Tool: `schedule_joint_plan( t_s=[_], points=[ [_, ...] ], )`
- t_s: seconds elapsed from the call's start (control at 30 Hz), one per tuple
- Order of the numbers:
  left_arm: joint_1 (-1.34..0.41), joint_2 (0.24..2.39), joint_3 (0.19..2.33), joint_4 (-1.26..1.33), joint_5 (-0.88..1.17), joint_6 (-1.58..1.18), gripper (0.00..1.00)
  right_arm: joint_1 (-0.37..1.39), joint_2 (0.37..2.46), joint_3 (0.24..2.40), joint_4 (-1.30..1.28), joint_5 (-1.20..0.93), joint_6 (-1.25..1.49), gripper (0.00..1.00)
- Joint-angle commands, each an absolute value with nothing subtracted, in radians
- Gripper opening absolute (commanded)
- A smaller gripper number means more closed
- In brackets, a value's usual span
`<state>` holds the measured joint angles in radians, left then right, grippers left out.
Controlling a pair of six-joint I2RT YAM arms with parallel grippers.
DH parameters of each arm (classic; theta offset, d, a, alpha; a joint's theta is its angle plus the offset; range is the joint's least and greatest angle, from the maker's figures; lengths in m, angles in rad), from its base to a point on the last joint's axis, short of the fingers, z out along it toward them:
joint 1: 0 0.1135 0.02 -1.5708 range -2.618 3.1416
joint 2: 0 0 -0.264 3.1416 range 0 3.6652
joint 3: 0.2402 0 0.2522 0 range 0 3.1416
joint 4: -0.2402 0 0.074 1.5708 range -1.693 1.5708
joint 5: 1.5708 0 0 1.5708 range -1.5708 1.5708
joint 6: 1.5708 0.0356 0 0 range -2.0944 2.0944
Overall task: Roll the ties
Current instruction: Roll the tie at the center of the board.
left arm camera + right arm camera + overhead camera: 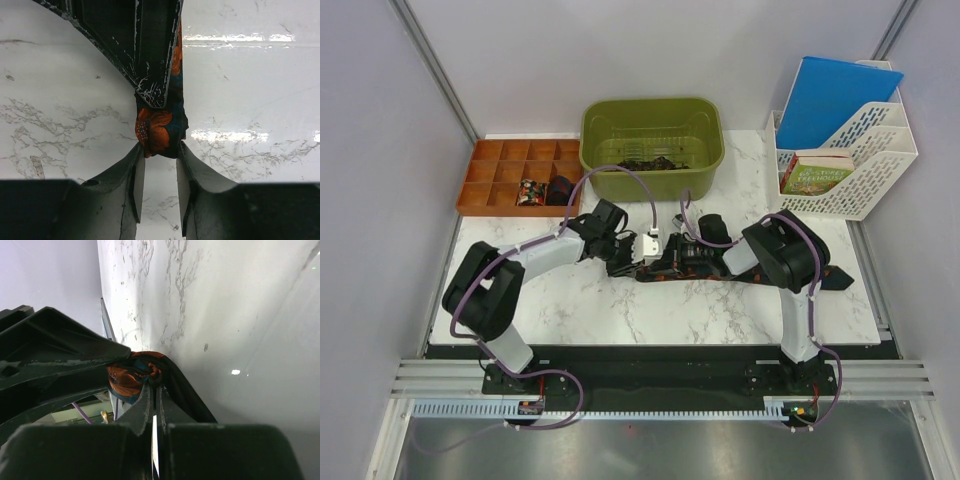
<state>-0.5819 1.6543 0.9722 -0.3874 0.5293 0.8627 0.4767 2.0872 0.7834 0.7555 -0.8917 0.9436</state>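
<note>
One tie (159,131) lies on the surface (260,100), rolling apparently just begun: right end effector (154,390) clenched on its bunched end, left end effector (157,152) straddling it, grip unclear; next, pinch firmly and turn.

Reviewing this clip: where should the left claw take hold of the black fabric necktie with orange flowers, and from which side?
Grip the black, orange-flowered fabric necktie at its bunched end, just past the right claw's tips, coming from opposite that claw. The bundle is narrow and sticks out free, so the left claw's fingers fit either side.
</note>
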Motion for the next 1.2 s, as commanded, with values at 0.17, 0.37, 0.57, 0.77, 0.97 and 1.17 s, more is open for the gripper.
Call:
schedule_joint_plan(
  t_s=[0.17,0.37,0.57,0.77,0.97,1.17],
  points=[
    [-0.673,1.726,1.135,-0.382,0.588,0.776,0.32,0.506,2.154,0.770,0.650,-0.759,0.897,0.03],
    [-0.692,1.766,1.144,-0.390,0.594,0.758,0.36,0.509,2.148,0.773,0.644,-0.761,0.893,0.03],
    [-0.692,1.775,1.121,-0.396,0.618,0.753,0.47,0.508,2.154,0.773,0.641,-0.758,0.888,0.00],
    [-0.689,1.770,1.114,-0.383,0.591,0.739,0.48,0.502,2.163,0.769,0.624,-0.758,0.877,0.00],
    [-0.695,1.782,1.120,-0.391,0.574,0.773,0.35,0.500,2.166,0.769,0.640,-0.772,0.885,0.00],
    [-0.670,1.806,1.171,-0.474,0.534,0.773,0.53,0.495,2.163,0.769,0.647,-0.779,0.888,0.00]
  ],
)
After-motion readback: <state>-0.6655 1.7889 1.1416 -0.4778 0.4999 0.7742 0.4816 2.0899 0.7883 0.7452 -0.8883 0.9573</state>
